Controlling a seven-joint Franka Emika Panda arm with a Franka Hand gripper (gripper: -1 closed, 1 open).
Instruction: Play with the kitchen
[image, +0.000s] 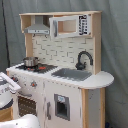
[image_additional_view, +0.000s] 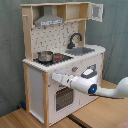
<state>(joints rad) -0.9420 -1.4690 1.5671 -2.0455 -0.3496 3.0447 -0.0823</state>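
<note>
Reaching at the kitchen (image_additional_view: 60, 60) front below the stovetop, the gripper (image_additional_view: 54, 77) hides its finger state.

Looks like a lab or test setup: grey curtain backdrop (image: 112, 60) behind, toy kitchen (image_additional_view: 65, 60) on wooden floor (image_additional_view: 95, 112).

Toy kitchen (image: 65, 95) (image_additional_view: 37, 82): tall, white panels, light-wood frame, upright on floor. Black faucet (image: 83, 59) (image_additional_view: 75, 39) arches beside grey sink (image: 71, 74) (image_additional_view: 81, 50). Small metal pot (image: 30, 61) (image_additional_view: 45, 56) sits on stovetop. Grey hood (image: 38, 27) (image_additional_view: 49, 20) mounted above stove. Oven door (image_additional_view: 63, 96) closed in second exterior view. Upper cabinet door (image_additional_view: 97, 12) swung open.
</note>
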